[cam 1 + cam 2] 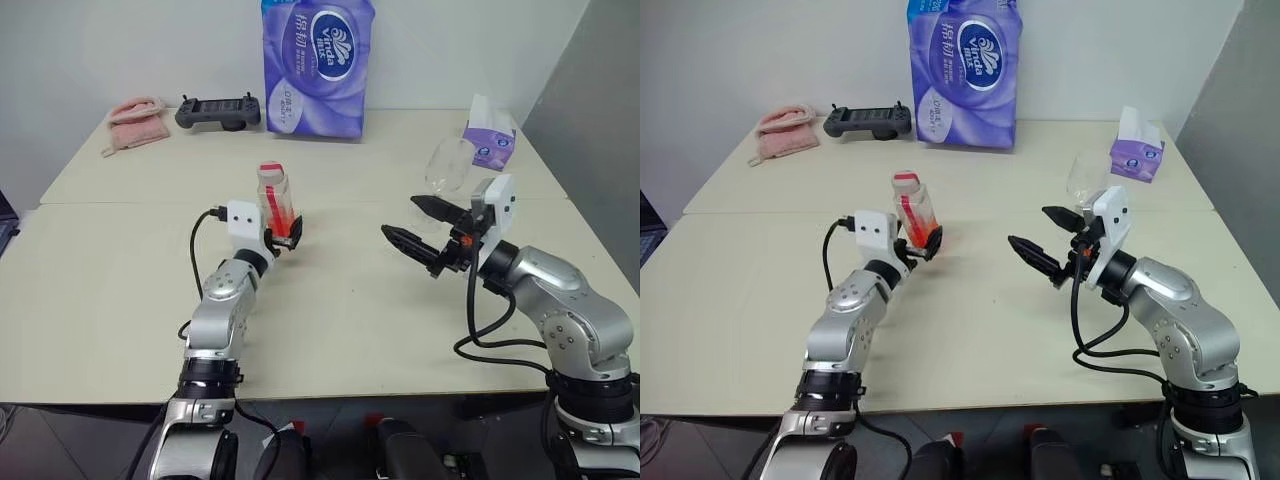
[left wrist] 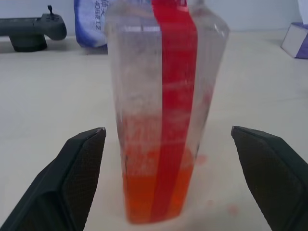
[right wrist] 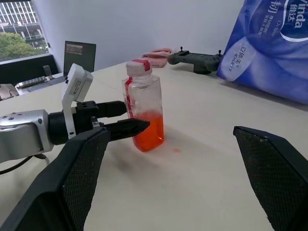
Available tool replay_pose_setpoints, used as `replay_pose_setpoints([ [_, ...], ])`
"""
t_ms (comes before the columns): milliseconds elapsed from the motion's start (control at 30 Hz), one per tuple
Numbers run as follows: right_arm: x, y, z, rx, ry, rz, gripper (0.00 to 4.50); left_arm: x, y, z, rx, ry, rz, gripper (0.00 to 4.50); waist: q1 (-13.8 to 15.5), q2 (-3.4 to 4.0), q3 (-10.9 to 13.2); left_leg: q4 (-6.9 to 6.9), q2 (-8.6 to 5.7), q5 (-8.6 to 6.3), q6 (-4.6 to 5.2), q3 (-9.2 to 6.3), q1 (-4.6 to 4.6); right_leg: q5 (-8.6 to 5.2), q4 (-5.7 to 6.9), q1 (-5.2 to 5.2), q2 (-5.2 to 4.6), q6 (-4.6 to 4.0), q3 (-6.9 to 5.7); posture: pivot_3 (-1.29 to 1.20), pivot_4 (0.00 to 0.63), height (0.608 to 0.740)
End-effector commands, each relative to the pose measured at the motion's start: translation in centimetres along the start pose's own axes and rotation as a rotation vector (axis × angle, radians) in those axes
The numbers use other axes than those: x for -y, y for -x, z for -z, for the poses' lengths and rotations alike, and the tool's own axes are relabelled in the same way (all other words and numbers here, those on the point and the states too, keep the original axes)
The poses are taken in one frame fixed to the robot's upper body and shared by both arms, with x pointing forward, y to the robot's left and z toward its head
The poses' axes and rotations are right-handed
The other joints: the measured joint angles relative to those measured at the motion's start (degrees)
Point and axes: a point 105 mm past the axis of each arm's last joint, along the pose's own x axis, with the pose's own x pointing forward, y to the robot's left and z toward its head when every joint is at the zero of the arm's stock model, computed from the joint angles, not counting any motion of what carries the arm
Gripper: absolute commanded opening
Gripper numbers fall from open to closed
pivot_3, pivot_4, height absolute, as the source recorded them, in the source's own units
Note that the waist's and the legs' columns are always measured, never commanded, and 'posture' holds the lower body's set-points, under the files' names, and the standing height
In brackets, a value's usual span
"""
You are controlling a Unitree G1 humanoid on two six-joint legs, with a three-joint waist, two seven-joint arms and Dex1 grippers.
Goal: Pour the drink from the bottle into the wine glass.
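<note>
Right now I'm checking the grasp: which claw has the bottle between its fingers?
The left claw: its open fingers stand on either side of the bottle, not yet closed on it. The right claw hangs open over bare table, beside the wine glass.

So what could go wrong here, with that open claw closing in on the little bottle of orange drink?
The left gripper straddles the bottle with fingers open, not yet gripping; the bottle is tall and narrow, so an off-centre close might tip it. Its cap looks on, so pouring may need it off first. The wine glass stands close behind the open right gripper, which could knock it.
</note>
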Motion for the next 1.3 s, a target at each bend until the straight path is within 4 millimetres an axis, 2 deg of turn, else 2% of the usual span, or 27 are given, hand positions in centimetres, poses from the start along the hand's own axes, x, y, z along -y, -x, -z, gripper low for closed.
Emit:
replay_pose_setpoints([
  [33, -0.6, -0.1, -1.8, 0.050, 0.052, -0.018, 4.50, -0.2, -1.1, -2.2, 0.075, -0.040, 0.006, 4.44, 0.0, 0.00, 0.0, 0.00, 0.00, 0.00, 0.00, 0.01, 0.00, 0.00, 0.00, 0.00, 0.00, 0.00, 0.01, 0.00, 0.150, 0.740],
  [400, -0.6, -0.2, -1.9, 0.051, 0.054, -0.008, 4.50, -0.4, -3.2, -4.5, 0.132, -0.058, 0.004, 4.44, 0.0, 0.00, 0.0, 0.01, 0.00, 0.00, -0.01, -0.05, -0.15, 0.01, -0.01, -0.11, -0.03, -0.01, -0.05, 0.00, 0.150, 0.740],
  [767, -0.6, -0.2, -1.8, 0.053, 0.051, -0.005, 4.50, 0.3, -3.2, -5.5, 0.162, -0.048, 0.017, 4.44, 0.0, 0.00, 0.0, 0.03, -0.03, 0.01, -0.01, -0.08, -0.20, 0.01, 0.00, -0.15, -0.11, -0.02, -0.09, 0.00, 0.150, 0.740],
  [1300, -0.4, -0.2, -1.6, 0.047, 0.050, 0.003, 4.50, 0.0, -3.0, -5.8, 0.174, -0.043, 0.006, 4.44, 0.0, 0.00, 0.0, 0.05, -0.04, 0.01, -0.01, -0.08, -0.20, 0.01, 0.03, -0.15, -0.11, -0.02, -0.09, 0.00, 0.150, 0.740],
])
